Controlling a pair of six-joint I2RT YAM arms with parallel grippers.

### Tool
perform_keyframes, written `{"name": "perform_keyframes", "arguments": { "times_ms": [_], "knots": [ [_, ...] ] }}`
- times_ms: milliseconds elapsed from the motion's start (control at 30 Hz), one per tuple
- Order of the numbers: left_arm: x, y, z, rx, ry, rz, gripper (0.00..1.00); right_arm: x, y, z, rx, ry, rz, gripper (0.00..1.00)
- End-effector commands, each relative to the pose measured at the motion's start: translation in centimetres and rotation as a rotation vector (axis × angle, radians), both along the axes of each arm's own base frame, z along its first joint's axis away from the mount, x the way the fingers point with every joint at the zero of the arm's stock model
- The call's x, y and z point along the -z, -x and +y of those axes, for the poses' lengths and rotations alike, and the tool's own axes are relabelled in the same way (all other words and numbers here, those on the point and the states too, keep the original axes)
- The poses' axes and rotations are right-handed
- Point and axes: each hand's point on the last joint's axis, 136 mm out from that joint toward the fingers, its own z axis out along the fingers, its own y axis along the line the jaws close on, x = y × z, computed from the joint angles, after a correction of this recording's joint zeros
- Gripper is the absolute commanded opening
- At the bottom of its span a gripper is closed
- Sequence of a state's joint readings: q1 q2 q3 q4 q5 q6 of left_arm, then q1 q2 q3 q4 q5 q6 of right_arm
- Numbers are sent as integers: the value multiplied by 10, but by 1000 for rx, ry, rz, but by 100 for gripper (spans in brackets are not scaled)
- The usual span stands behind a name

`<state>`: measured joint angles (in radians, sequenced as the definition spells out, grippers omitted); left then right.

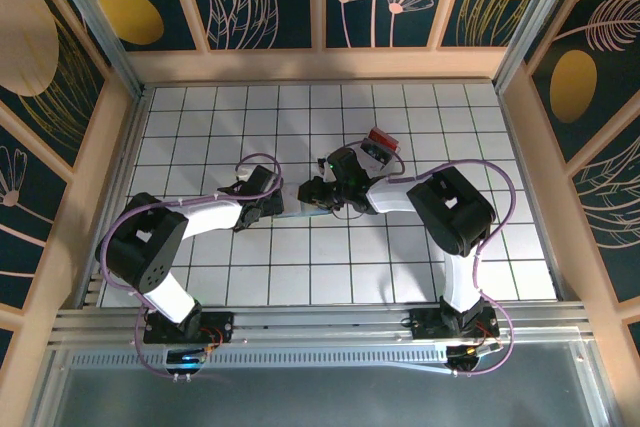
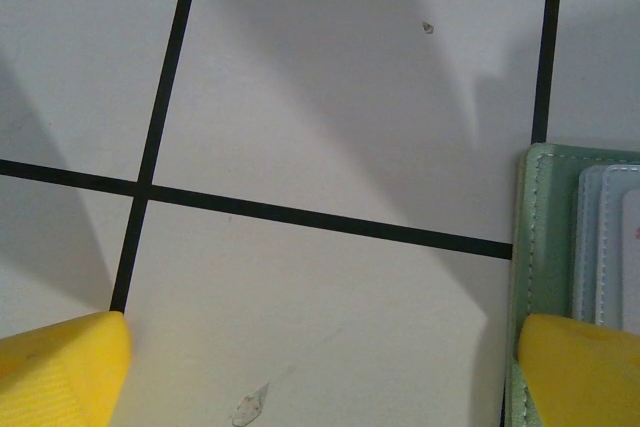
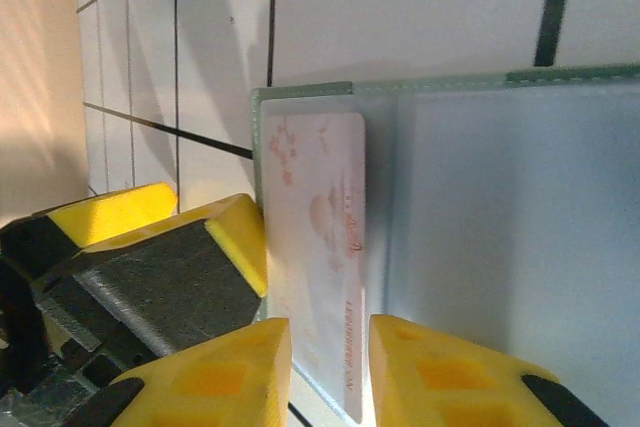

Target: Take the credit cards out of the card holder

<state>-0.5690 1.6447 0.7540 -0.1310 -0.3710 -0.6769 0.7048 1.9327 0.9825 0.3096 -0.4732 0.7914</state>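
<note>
Card [image 3: 315,227] lies flat along one edge of the open holder [image 3: 500,207], mid-surface [image 3: 400,7]. Its long axis runs straight away from my right pincer [image 3: 330,367], and its near short end sits in the narrow gap between those jaws; can't tell if they bite. Left pincer [image 2: 320,347] is spread wide, one finger [image 2: 580,367] over the holder's rim; right arm is nearer the card.

the card holder [image 3: 500,207], a pale grey-blue bifold with a green stitched rim, lay opened flat on the white tiled worktop [image 3: 400,7]. one credit card [image 3: 320,237], whitish with faint red print, lay face up on one panel, lengthwise along its outer edge
</note>
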Motion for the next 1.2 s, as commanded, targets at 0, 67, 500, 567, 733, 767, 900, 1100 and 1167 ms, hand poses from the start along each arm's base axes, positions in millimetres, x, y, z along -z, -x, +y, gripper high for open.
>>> {"name": "perform_keyframes", "arguments": {
  "times_ms": [0, 67, 500, 567, 733, 767, 900, 1100, 1167],
  "knots": [
    [15, 10, 13, -10, -69, 62, 99, 0, -7, 0, 10, 34, -19, 29],
    [15, 10, 12, -9, -68, 62, 99, 1, -7, 2, 3, 40, -19, 29],
    [14, 10, 11, -7, -60, 60, 99, 13, -8, 9, -15, 102, -23, 30],
    [14, 9, 11, -7, -60, 59, 99, 17, -8, 8, -11, 116, -17, 30],
    [14, 9, 11, -7, -59, 59, 99, 20, -8, 9, -15, 118, -7, 31],
    [15, 9, 11, -6, -60, 60, 99, 20, -7, 11, -20, 110, -4, 31],
    [15, 9, 10, -6, -59, 60, 99, 19, -7, 18, -34, 73, 4, 30],
    [16, 9, 9, -4, -53, 62, 99, 0, -4, 28, -66, -33, -4, 29],
    [16, 10, 9, -4, -49, 62, 99, -9, -3, 31, -78, -85, -10, 27]
  ]
}}
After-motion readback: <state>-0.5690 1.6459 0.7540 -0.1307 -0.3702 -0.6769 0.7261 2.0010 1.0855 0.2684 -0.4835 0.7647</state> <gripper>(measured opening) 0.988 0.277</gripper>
